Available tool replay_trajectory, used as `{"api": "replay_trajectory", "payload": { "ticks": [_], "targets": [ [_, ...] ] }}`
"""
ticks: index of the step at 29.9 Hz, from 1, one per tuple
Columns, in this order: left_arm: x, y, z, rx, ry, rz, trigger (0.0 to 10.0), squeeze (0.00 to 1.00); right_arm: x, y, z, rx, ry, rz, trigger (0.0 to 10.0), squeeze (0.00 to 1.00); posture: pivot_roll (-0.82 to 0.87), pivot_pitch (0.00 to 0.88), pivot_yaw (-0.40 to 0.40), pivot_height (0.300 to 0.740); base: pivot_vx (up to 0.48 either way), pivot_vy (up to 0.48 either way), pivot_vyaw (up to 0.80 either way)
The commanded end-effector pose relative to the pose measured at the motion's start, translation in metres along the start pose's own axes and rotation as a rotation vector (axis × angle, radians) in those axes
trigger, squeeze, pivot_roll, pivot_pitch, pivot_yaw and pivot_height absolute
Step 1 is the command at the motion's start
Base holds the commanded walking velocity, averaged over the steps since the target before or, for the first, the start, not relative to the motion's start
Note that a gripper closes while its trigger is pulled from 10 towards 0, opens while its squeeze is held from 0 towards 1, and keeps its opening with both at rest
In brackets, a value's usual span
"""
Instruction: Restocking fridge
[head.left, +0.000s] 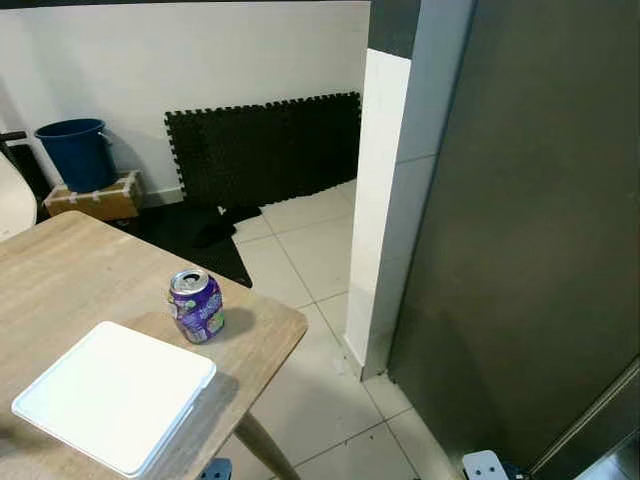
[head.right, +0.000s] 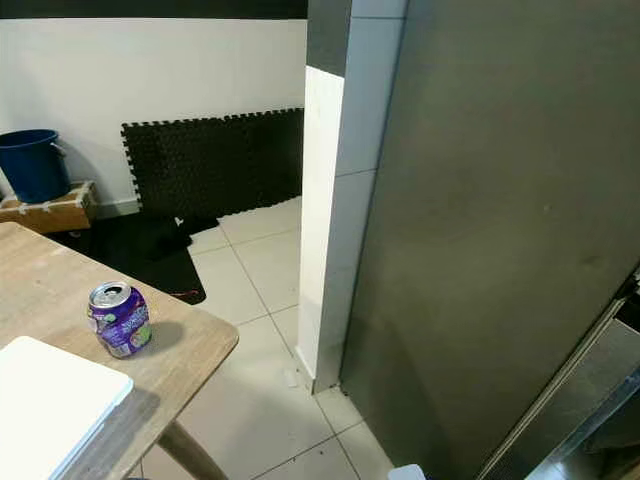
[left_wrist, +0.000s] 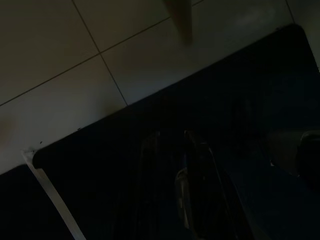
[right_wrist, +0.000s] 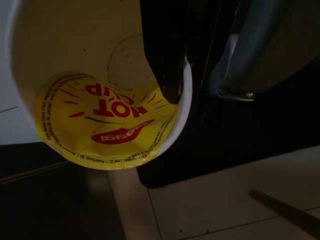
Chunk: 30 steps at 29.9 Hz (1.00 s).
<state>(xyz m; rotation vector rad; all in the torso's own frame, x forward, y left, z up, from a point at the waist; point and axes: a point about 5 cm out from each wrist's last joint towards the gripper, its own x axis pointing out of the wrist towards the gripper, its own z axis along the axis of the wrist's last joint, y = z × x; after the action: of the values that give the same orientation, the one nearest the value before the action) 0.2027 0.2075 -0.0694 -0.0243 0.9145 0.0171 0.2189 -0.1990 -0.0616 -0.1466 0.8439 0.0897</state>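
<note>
Well, starting at my left, a blue bucket (head.left: 76, 152) sits on a cardboard box (head.left: 97, 199) against the white wall, with a black foam mat (head.left: 265, 148) leaning beside it. Nearer, I see the wooden table (head.left: 70, 280) carrying a white square tray (head.left: 115, 394) and, just beside it near the table's corner, an upright purple can (head.left: 197, 305), its top already opened. Further right stands the grey fridge (head.right: 500, 230), door closed. My left claw (left_wrist: 187, 195) hangs in shadow over the tiled floor; I cannot tell its spread. My right claw (right_wrist: 167, 75) pinches a white noodle cup (right_wrist: 107, 105) with a yellow lid printed "HOT CUP" in red, one black finger over the rim.
</note>
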Motion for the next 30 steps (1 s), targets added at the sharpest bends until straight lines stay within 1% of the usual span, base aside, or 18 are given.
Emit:
{"api": "replay_trajectory", "payload": {
  "ticks": [1, 8, 30],
  "targets": [
    [-0.0006, 0.0010, -0.0048, 0.009, 0.022, -0.005, 10.0, 0.00, -0.0016, -0.0024, -0.0056, 0.020, 0.009, -0.012, 10.0, 0.00, -0.01, 0.113, -0.003, 0.740, 0.000, -0.281, 0.00],
    [-0.0005, -0.0009, -0.0053, 0.006, 0.019, -0.011, 10.0, 0.00, -0.0016, -0.0034, -0.0050, 0.018, 0.008, -0.014, 10.0, 0.00, -0.01, 0.115, -0.004, 0.740, 0.000, -0.278, 0.00],
    [-0.0006, 0.0006, -0.0049, 0.001, 0.016, -0.006, 10.0, 0.00, -0.0012, -0.0062, -0.0014, 0.010, 0.002, -0.019, 10.0, 0.00, -0.01, 0.110, -0.007, 0.740, 0.000, -0.277, 0.00]
  ]
}}
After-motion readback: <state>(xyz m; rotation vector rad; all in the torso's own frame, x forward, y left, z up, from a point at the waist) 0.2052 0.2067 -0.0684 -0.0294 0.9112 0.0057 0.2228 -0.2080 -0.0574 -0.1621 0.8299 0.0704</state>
